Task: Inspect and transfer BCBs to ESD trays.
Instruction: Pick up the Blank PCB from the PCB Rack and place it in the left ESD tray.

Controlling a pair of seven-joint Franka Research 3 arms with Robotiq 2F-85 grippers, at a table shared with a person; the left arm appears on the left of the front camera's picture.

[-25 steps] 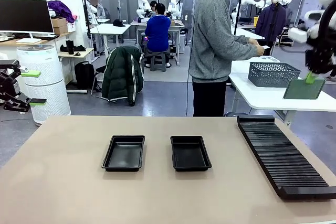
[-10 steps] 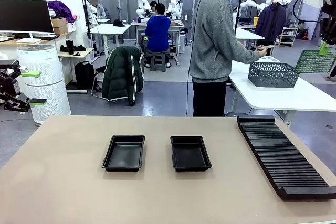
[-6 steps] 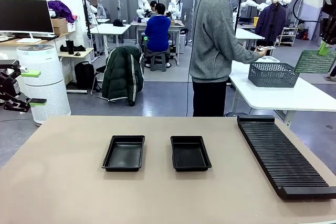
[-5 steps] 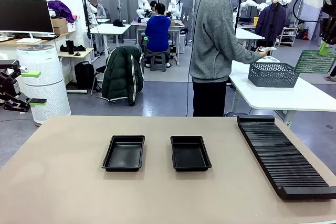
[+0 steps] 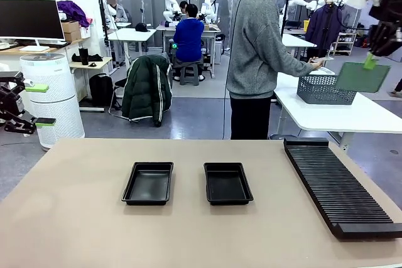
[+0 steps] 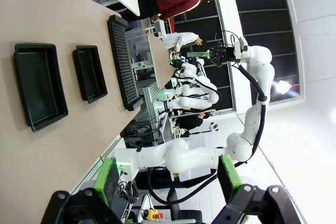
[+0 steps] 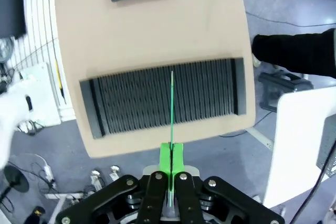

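Note:
My right gripper hangs high at the far right, shut on the top edge of a green BCB well above the table. In the right wrist view the gripper pinches that BCB edge-on, over the ribbed rack. Two black ESD trays, left and right, sit side by side mid-table with nothing in them. My left gripper is off the table's left edge, open with nothing between its fingers. The left wrist view shows its green pads apart, and both trays near.
A long black slotted rack lies along the table's right side. A person in a grey sweater stands beyond the far edge, side-on to my table, a hand at a grey mesh basket on a white table behind.
The right gripper has shifted left and slightly down with the BCB, which has swung so its plain green face shows. The left arm has not moved.

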